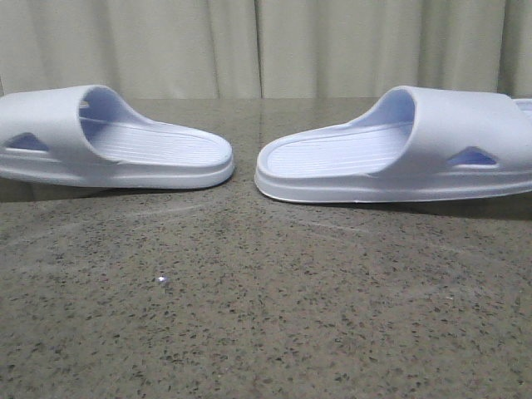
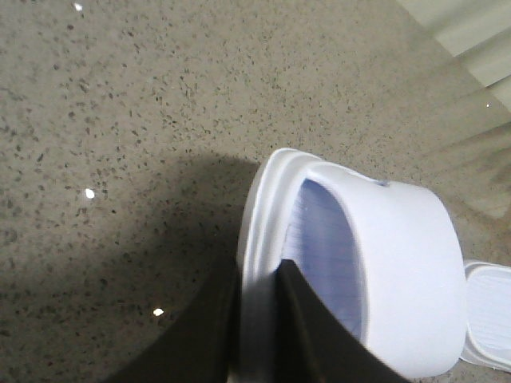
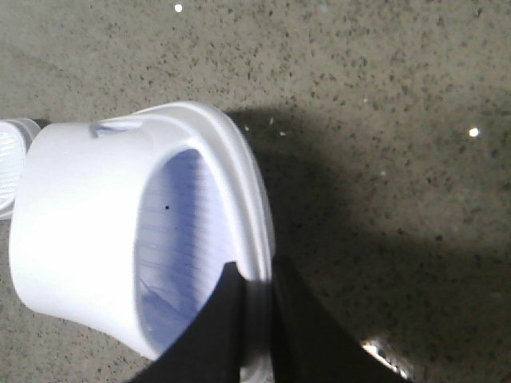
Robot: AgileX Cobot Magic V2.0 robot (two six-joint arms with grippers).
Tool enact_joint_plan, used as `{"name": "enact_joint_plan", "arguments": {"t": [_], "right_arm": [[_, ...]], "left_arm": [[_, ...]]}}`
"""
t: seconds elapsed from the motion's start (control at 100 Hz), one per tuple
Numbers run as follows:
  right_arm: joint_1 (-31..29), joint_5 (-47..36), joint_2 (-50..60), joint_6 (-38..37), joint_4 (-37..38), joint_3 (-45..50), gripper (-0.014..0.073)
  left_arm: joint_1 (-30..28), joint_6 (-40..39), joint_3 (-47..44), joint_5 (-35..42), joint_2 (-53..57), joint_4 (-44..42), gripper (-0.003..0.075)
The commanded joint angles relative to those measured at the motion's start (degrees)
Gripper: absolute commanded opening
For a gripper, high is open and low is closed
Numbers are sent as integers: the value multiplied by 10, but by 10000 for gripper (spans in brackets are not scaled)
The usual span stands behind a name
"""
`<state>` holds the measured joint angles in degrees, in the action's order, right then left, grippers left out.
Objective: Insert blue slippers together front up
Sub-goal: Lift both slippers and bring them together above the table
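Two pale blue-white slippers show in the front view, heels facing each other with a gap between. The left slipper [image 1: 125, 145] and the right slipper [image 1: 391, 154] lie sole down at the table surface. Neither gripper shows in the front view. In the left wrist view my left gripper [image 2: 257, 319] is shut on the sole edge of the left slipper [image 2: 399, 263], one finger on the footbed, one under the sole. In the right wrist view my right gripper [image 3: 257, 315] is shut the same way on the right slipper [image 3: 88, 207].
The speckled grey-brown stone table [image 1: 266, 316] stretches towards the camera. A pale curtain [image 1: 249, 46] hangs behind it. The other slipper's end shows at the edge of each wrist view, in the left wrist view [image 2: 489, 315] and the right wrist view [image 3: 11, 163].
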<state>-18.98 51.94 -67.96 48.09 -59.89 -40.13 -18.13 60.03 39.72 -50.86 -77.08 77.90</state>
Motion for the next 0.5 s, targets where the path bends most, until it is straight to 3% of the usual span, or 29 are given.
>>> {"name": "enact_joint_plan", "arguments": {"t": [0.0, 0.49], "right_arm": [[-1, 15, 17, 9, -52, -30, -107], [3, 102, 24, 19, -117, -92, -107]], "left_arm": [[-15, 2, 16, -39, 29, 25, 15], [-30, 9, 16, -155, 30, 81, 15]]}}
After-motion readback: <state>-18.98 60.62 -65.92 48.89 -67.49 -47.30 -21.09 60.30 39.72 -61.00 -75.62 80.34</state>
